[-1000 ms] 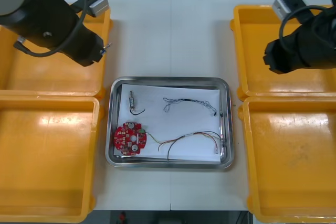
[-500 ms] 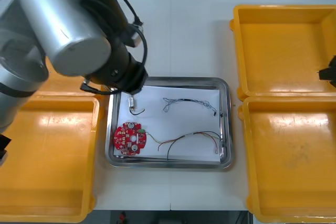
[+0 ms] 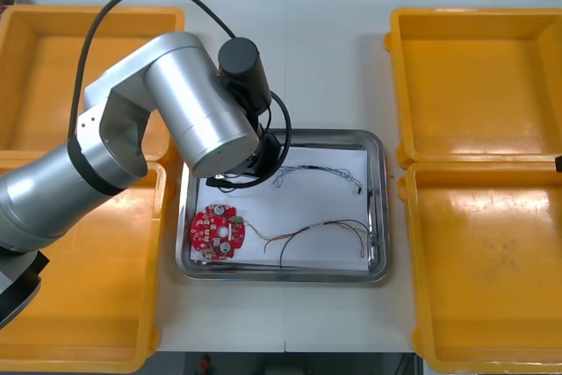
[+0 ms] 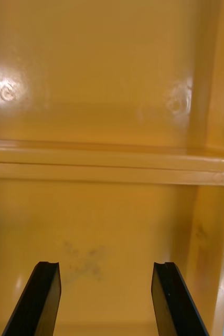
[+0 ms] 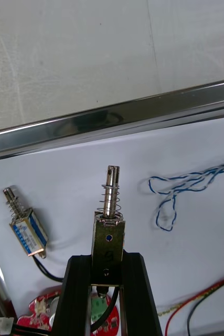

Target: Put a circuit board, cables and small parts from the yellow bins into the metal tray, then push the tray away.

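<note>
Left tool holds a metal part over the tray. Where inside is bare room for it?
Bare: strip between the blue and white cable and the red and yellow cable, and the patch ahead of the held metal part in the left tool, between the lying metal part and that cable. Crowded: board corner. Right tool hangs open over the right bins.

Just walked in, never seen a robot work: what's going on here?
The left gripper is shut on a small metal part, holding it over the white-lined metal tray. Lying in the tray are a round red circuit board, a twisted blue and white cable, a red and yellow cable and a second small metal part. The right gripper hangs open over the right-hand yellow bins.
</note>
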### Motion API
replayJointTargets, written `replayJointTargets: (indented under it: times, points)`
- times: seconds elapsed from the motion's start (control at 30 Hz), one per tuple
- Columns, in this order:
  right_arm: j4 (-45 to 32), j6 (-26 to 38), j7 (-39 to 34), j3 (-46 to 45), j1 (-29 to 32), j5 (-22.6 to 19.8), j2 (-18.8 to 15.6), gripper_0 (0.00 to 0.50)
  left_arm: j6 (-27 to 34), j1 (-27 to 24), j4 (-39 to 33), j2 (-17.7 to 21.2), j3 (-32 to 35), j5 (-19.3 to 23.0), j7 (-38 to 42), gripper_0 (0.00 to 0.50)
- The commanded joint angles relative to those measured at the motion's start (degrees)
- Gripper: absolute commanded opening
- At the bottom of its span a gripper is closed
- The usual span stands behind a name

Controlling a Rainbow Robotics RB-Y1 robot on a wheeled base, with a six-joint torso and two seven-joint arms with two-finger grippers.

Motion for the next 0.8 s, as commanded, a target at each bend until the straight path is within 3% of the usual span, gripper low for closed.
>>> replayJointTargets:
  times: [0.03, 0.57, 0.6, 0.63, 0.67, 0.7, 0.73, 0.8]
  points:
    - [-0.34, 0.16, -2.54, -1.72, 3.06, -0.86, -1.04, 0.500, -4.13, -2.35, 3.29, -1.84, -2.77, -1.54, 0.29, 0.003]
    - [0.28, 0.16, -3.42, -1.54, 7.10, -2.00, 1.77, 0.500, -8.08, -1.30, 6.72, -2.37, -6.38, -4.18, -0.07, 0.008]
    - [0.54, 0.16, -3.42, -1.46, 7.19, -2.00, 1.86, 0.500, -8.08, -1.30, 6.72, -2.37, -6.29, -4.18, -0.15, 0.061]
    - [0.89, 0.16, -3.42, -1.46, 7.27, -2.18, 2.12, 0.500, -8.08, -1.30, 6.72, -2.37, -6.29, -4.27, -0.15, 0.213]
    - [0.98, 0.16, -3.42, -1.54, 7.27, -2.18, 2.12, 0.500, -8.08, -1.30, 6.63, -2.37, -6.29, -4.35, -0.07, 0.299]
    - [0.98, 0.16, -3.51, -1.46, 7.27, -2.00, 2.38, 0.500, -8.08, -1.30, 6.54, -2.37, -6.29, -4.53, -0.15, 0.443]
    - [0.98, 0.16, -3.42, -1.46, 7.27, -1.92, 2.65, 0.500, -8.08, -1.30, 6.45, -2.37, -6.38, -4.53, -0.15, 0.500]
    - [0.98, 0.16, -3.51, -1.46, 7.27, -1.83, 3.00, 0.500, -8.08, -1.39, 6.28, -2.37, -6.29, -4.79, -0.07, 0.500]
